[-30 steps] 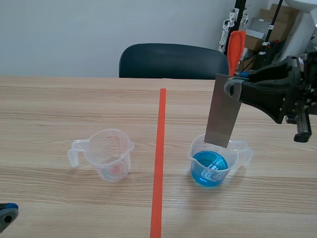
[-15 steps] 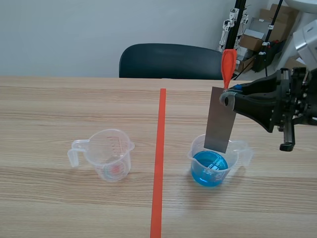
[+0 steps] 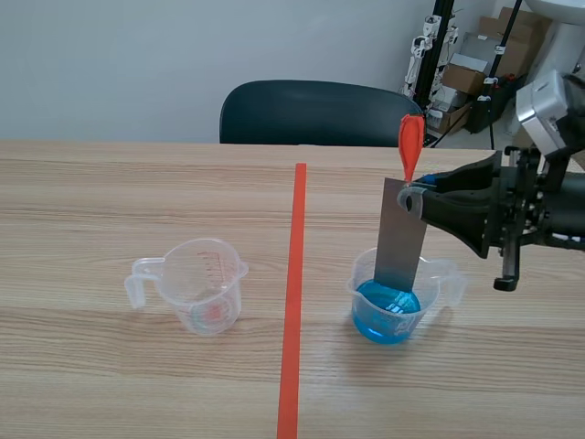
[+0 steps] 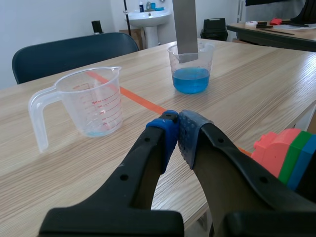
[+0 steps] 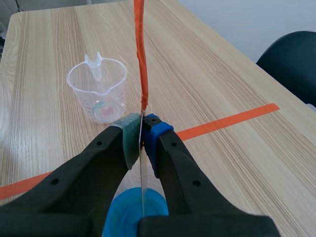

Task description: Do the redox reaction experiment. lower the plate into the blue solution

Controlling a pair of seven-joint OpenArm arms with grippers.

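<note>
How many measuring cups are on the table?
2: one cup with blue solution, the plate's end inside it, right of the tape line; the other cup left of it.

plate (image 4: 185,27) top cut off at frame edge in left wrist view, whether its lower end touches the liquid (image 4: 191,80) unclear, blue cup (image 5: 127,217) mostly hidden under right jaws in right wrist view, clear cup (image 3: 206,283) scale too small to read, chair (image 3: 315,112) base hidden behind table (image 3: 110,183)

measuring cup (image 4: 91,101), red scale marks, illegible
</note>
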